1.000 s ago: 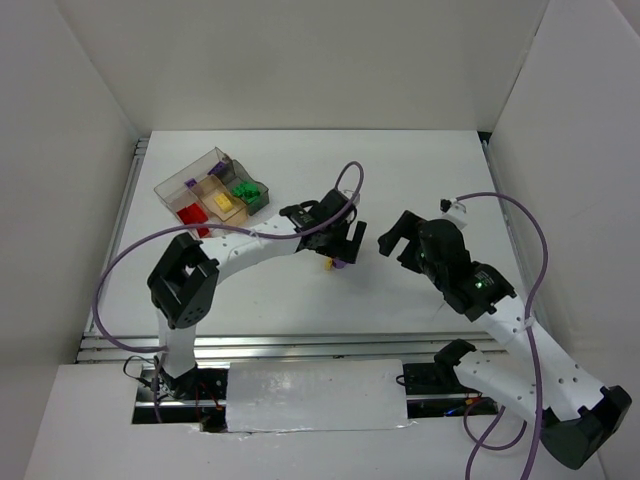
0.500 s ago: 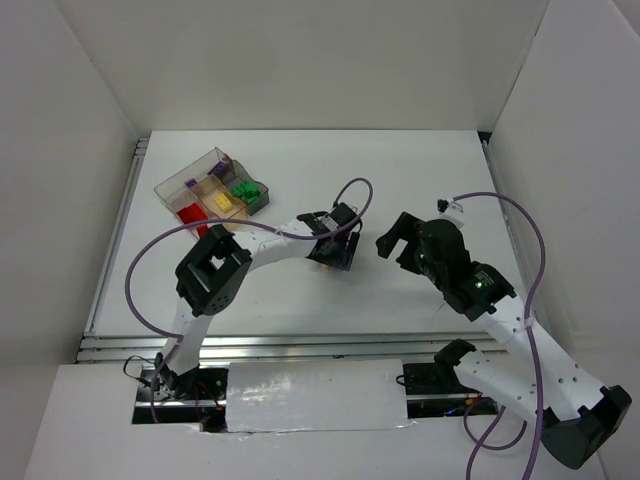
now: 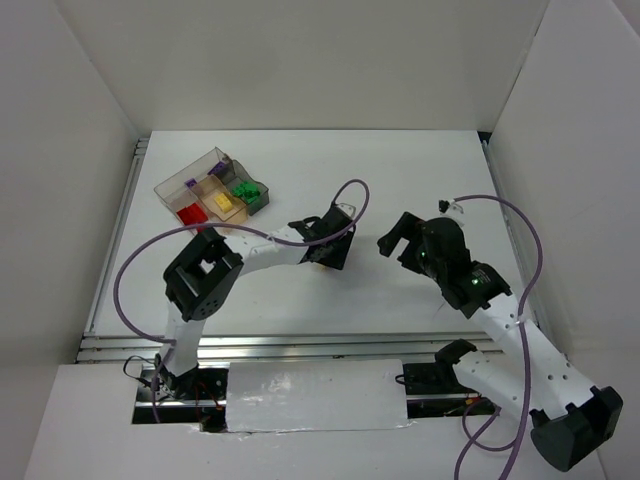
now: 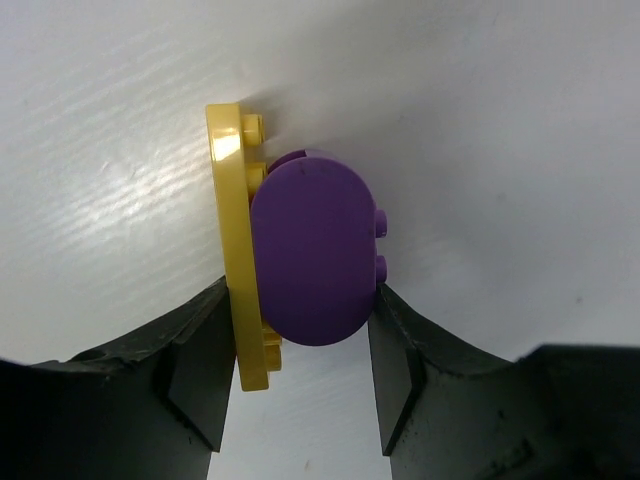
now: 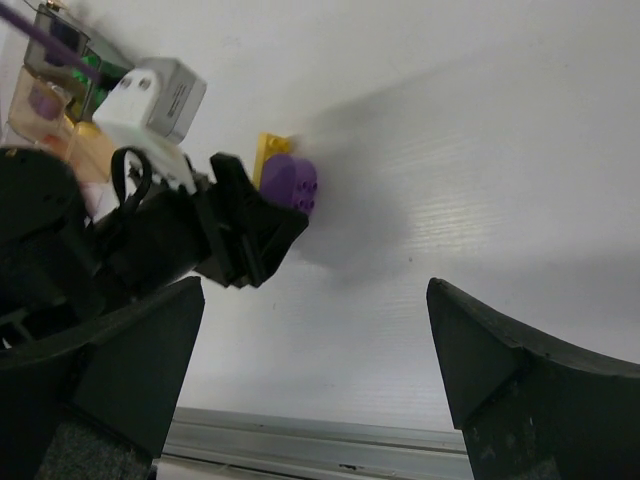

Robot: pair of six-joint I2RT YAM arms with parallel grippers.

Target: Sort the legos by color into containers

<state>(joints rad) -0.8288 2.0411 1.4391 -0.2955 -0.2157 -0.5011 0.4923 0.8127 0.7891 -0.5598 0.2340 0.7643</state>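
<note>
A purple rounded lego [image 4: 312, 255] is stuck to a flat yellow lego [image 4: 232, 230], and the pair stands on edge on the white table. My left gripper [image 4: 300, 292] is shut on the pair, one finger against the yellow plate and the other against the purple studs. In the top view the left gripper [image 3: 330, 250] hides them. The right wrist view shows the purple lego [image 5: 291, 186] and yellow lego [image 5: 270, 148] at the left gripper's tip. My right gripper [image 3: 400, 240] hovers open to the right, empty. The containers tray [image 3: 186, 168] at the back left holds red [image 3: 190, 213], yellow [image 3: 224, 202] and green [image 3: 245, 190] legos.
White walls enclose the table on three sides. A metal rail [image 3: 300, 345] runs along the near edge, also seen in the right wrist view as a rail [image 5: 320, 440]. Purple cables loop over both arms.
My left gripper has come down over the purple and yellow legos and closed its fingers onto them. The right arm has barely moved.
</note>
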